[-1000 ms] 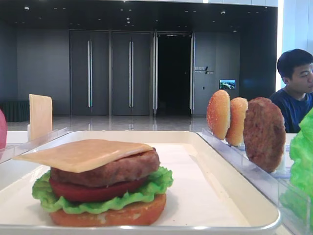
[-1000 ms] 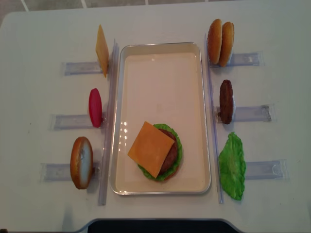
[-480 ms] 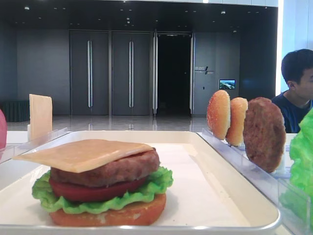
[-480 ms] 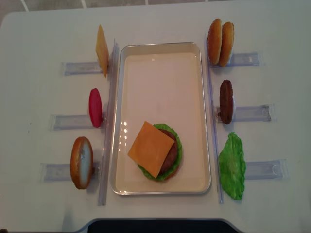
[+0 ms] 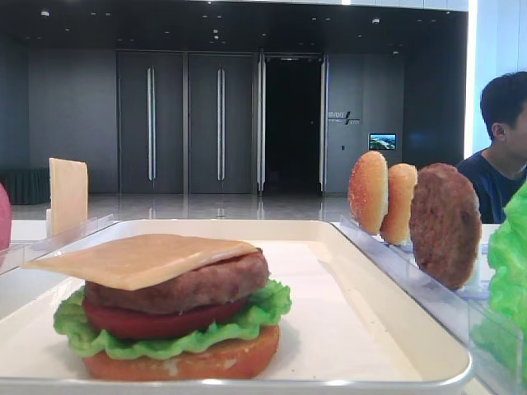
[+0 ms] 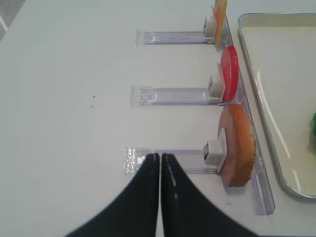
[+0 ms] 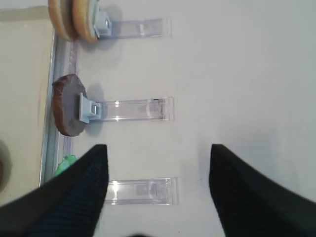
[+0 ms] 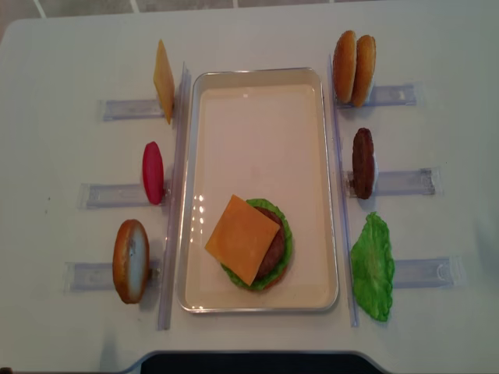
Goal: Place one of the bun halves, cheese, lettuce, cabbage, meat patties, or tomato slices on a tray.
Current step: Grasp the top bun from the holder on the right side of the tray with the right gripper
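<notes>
Two grippers are held clear of the tray (image 8: pixel 189 195): left gripper (image 6: pixel 160 160) pressed together, right gripper (image 7: pixel 157 170) spread, both empty.

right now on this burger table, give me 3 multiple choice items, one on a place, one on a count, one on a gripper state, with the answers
1. Where does the burger stack sit in the tray?
A. far end
B. near end
C. outside it, on the table

2. How many buns stand in the rack at the far right of the tray?
A. one
B. two
C. four

3. How do the two grippers stand?
A. both open
B. left gripper open, right gripper shut
C. left gripper shut, right gripper open

Answers:
1. B: in the top view the cheese tops the stack at the tray's near end, with the far part bare.
2. B: two buns stand side by side on edge in that rack.
3. C: the left gripper shows its fingertips pressed together with nothing between them, while the right gripper has its fingers wide apart over bare table.
</notes>
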`<action>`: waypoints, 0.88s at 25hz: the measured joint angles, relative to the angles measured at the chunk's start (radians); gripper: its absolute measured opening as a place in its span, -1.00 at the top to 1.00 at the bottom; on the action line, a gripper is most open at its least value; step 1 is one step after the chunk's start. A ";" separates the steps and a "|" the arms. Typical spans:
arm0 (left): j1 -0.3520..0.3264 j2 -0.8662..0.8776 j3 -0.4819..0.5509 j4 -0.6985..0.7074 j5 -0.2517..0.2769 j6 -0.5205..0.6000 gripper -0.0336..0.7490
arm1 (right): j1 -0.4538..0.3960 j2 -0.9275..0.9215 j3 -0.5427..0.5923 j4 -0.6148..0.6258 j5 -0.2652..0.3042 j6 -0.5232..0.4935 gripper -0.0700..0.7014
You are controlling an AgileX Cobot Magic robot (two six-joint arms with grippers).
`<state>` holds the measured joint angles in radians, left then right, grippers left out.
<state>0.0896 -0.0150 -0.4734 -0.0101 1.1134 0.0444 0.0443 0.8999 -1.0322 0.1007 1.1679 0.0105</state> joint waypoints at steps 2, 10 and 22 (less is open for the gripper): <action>0.000 0.000 0.000 0.000 0.000 0.000 0.91 | 0.000 0.111 -0.070 0.001 0.026 -0.001 -0.36; 0.000 0.000 0.000 0.000 0.000 0.000 0.91 | 0.000 0.378 -0.294 0.027 0.041 -0.112 -0.36; 0.000 0.000 0.000 0.000 0.000 0.000 0.91 | 0.000 0.713 -0.599 0.031 0.052 -0.103 -0.36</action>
<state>0.0896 -0.0150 -0.4734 -0.0101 1.1134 0.0444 0.0443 1.6132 -1.6310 0.1318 1.2202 -0.0923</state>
